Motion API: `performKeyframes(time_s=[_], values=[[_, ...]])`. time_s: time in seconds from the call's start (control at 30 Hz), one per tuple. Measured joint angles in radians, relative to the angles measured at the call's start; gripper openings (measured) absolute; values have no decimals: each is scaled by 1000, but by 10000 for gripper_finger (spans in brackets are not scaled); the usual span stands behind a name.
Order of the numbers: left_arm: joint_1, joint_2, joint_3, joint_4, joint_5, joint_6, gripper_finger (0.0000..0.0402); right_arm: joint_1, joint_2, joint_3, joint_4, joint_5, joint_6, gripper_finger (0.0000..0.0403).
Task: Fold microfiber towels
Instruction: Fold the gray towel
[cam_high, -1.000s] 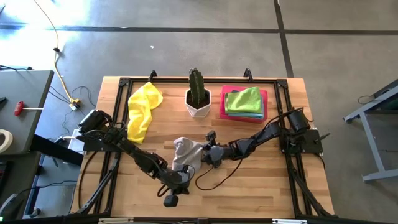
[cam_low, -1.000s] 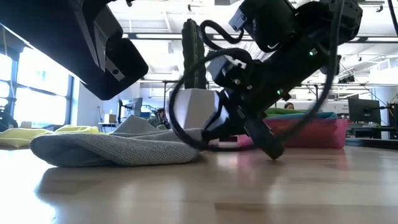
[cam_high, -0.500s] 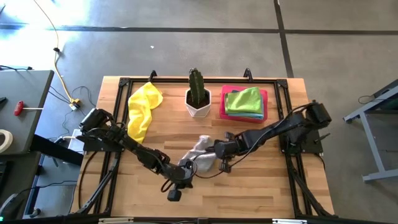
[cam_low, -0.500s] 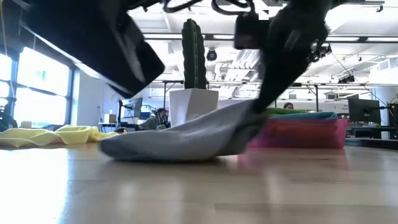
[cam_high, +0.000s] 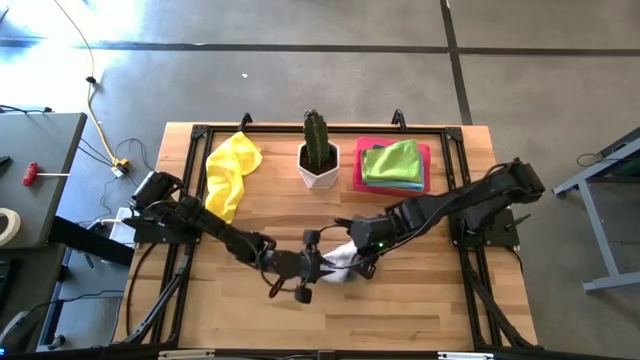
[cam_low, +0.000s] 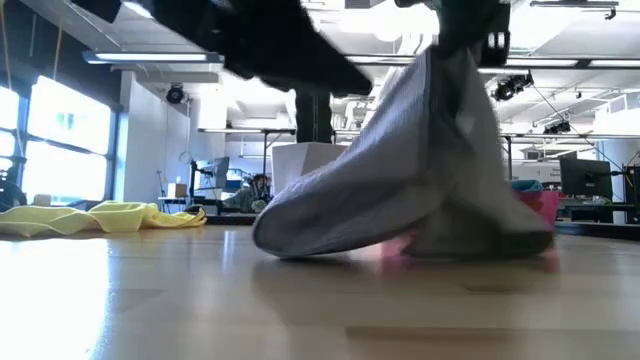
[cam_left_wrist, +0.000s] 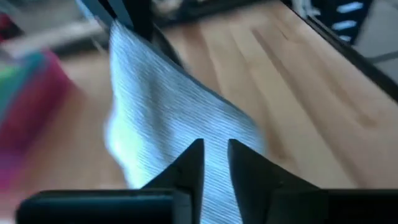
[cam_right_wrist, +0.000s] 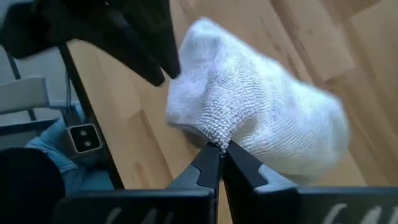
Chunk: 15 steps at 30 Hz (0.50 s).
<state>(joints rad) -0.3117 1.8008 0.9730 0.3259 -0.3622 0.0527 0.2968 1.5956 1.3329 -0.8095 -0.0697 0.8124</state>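
Note:
A grey microfiber towel (cam_high: 341, 262) stands bunched up like a tent (cam_low: 400, 170) at the table's middle. Its lower edge rests on the wood. My right gripper (cam_right_wrist: 221, 148) is shut on its top. My left gripper (cam_left_wrist: 215, 158) is just left of the towel and raised above the table. Its fingers stand slightly apart, with grey cloth showing beyond the gap. A yellow towel (cam_high: 230, 170) lies crumpled at the far left. A lime green towel (cam_high: 392, 160) lies on others in the pink tray (cam_high: 358, 180) at the far right. My left gripper: I cannot tell whether its fingertips touch the grey cloth in front of them. My right gripper pinches a bunched fold of the grey towel (cam_right_wrist: 217, 134) between its two fingertips, coming from above and slanting down. The towel hangs below the fingers, and its lower end (cam_low: 330, 240) rests on the table.
A cactus in a white pot (cam_high: 319, 160) stands at the far middle, between the yellow towel and the pink tray. A black frame (cam_high: 300, 130) runs along the table's edges. Bare wood lies in front of the towel, toward the near edge.
My right gripper has risen and rolled while holding the grey towel. The towel's held part has come up off the table, so the flat heap is now a tall tent, and it has shifted toward the table's right. My left gripper has followed to the right.

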Motion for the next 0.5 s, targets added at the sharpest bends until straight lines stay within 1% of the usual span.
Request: performKeyframes(time_s=[0.13, 0.23, 0.3, 0.37, 0.5], values=[[-6, 0, 0, 104, -174, 131, 111, -18, 0, 51, -70, 30, 27, 4], [-7, 0, 0, 223, -299, 203, 144, -37, -1, 68, -98, 63, 20, 4], [-7, 0, 0, 300, -338, 231, 163, -49, 0, 68, -111, 90, 18, 4], [-7, -1, 0, 350, -343, 247, 179, -59, 0, 68, -112, 119, -3, 4], [2, -1, 0, 344, -370, 230, 197, -74, 0, 68, -91, 170, -38, 4]])
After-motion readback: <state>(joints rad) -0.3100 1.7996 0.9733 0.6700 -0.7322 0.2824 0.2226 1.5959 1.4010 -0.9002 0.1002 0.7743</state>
